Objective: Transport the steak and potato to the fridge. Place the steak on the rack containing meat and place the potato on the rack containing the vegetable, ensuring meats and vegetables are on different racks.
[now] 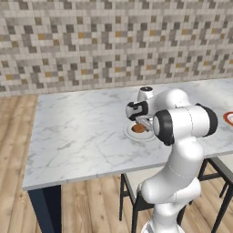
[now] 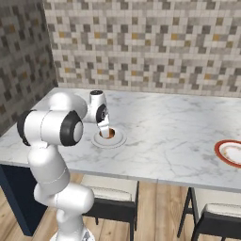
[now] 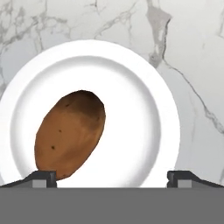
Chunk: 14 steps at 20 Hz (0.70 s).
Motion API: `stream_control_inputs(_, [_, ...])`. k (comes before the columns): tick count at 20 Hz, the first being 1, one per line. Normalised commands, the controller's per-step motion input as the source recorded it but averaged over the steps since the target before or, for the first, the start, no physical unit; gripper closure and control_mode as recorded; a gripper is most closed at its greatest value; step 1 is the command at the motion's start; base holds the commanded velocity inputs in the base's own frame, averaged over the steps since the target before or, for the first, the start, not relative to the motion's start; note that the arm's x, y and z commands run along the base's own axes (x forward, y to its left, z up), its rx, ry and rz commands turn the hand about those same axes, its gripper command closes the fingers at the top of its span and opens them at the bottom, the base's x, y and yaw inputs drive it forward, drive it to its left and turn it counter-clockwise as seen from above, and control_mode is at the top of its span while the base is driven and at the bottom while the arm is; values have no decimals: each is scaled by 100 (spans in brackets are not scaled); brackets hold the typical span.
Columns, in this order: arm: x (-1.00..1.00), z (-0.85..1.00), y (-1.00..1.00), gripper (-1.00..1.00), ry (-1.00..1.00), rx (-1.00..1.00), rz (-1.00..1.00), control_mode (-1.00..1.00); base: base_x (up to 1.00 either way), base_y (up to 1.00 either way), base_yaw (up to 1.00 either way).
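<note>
A brown potato (image 3: 70,133) lies on a round white plate (image 3: 162,109) on the marble counter. My gripper (image 3: 111,177) hangs just above that plate, open, with nothing between its fingers. The left fingertip sits by the potato's near end and the right fingertip is over the plate's rim. From the base, the potato (image 1: 138,129) (image 2: 108,134) shows under the gripper (image 1: 142,124) (image 2: 104,127), about midway between the counter's front and back. The steak and the fridge are out of view.
The marble counter (image 1: 82,136) runs along a mosaic tile wall. A red-rimmed plate (image 2: 229,153) (image 1: 229,118) lies far to the right about midway between the front and back edges. Dark stools (image 2: 113,197) stand under the counter, beside my base.
</note>
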Motion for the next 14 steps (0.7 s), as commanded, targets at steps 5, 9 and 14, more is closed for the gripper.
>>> stream_control_inputs(5, [8,-14,7,-100,-4,0,0,-100,0,0,0])
stream_control_inputs(9, [7,-11,11,-100,-3,0,0,-100,0,0,0])
stream_control_inputs(14, [1,-20,4,-100,-1,0,0,-100,0,0,0])
